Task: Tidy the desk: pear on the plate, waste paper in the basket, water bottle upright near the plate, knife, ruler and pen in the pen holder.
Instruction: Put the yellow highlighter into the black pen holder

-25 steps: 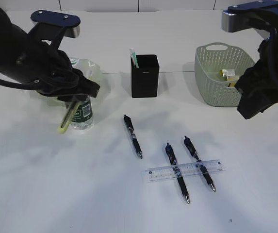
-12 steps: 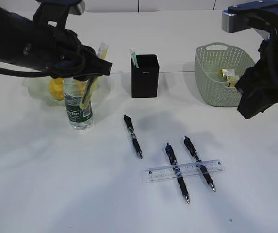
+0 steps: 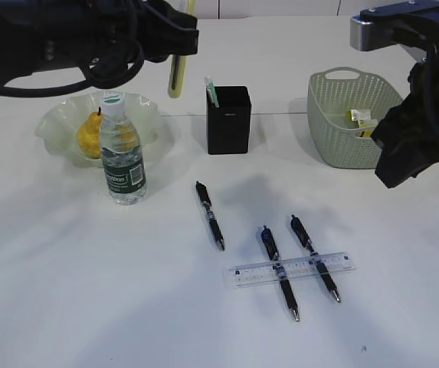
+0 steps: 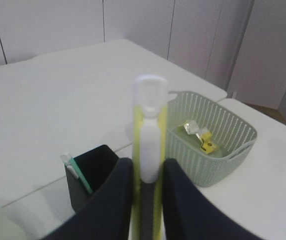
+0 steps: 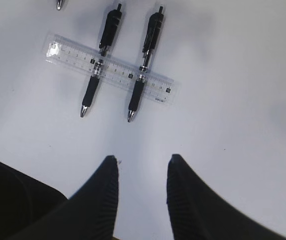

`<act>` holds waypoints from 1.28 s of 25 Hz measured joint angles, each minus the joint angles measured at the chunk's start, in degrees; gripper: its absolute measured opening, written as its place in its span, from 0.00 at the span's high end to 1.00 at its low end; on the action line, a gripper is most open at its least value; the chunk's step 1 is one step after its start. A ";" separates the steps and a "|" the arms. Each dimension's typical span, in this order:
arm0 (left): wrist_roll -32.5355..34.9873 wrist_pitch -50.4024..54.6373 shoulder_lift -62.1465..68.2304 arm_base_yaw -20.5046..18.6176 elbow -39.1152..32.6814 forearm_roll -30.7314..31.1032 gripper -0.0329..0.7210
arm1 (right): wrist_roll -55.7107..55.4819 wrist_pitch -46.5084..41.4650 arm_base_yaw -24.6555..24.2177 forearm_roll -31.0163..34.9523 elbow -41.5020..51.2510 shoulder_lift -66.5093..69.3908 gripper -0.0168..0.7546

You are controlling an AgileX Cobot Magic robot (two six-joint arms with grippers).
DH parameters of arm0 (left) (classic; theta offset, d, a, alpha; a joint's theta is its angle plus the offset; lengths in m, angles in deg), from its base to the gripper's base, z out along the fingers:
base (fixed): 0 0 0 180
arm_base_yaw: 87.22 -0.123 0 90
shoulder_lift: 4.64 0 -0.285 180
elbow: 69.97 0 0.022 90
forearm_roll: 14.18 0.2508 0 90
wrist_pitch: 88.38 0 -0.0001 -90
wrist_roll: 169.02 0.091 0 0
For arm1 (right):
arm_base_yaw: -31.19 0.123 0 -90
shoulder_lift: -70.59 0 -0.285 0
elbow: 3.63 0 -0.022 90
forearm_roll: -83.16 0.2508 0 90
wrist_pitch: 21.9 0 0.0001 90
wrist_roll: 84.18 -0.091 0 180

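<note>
Step in hand: knife to pen holder. The left gripper [image 4: 143, 187] is clenched on the yellow-and-white knife [image 4: 148, 150], gripped around the middle of its body with the white end pointing up between the fingers. In the exterior view the knife [image 3: 177, 73] hangs roughly vertical, above and to the left of the black pen holder [image 3: 229, 123], not yet over its mouth (a green-tipped item already stands in the holder's left corner).

Right gripper [image 5: 142, 182] is released and empty, jaws apart, hovering above bare table near the ruler [image 5: 111, 68], which lies across two pens; a third pen [image 3: 210, 215] lies apart to the left.

Pear [image 3: 90, 134] sits on the plate [image 3: 54, 123]; water bottle [image 3: 122, 153] stands upright just beside the plate; basket [image 3: 349, 130] holds some paper.

Next move, as I judge it: carry the knife rightward over the holder's opening, keep it vertical, lower it clear of the green-tipped item, then release.
</note>
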 joint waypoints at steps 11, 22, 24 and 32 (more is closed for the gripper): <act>0.04 -7.30 2.26 0.00 0.00 0.49 0.82 | 0.00 0.00 0.00 0.00 0.00 0.00 0.65; 0.04 -7.30 16.43 0.00 19.00 0.49 0.82 | 0.00 0.00 0.00 -0.04 0.00 0.00 0.65; 0.04 -7.30 19.96 0.00 23.61 0.49 0.82 | 0.00 0.00 0.00 -0.04 0.00 0.00 0.65; 0.04 -5.76 29.92 0.00 36.51 0.49 0.82 | 0.00 0.00 0.00 -1.64 0.00 0.00 0.65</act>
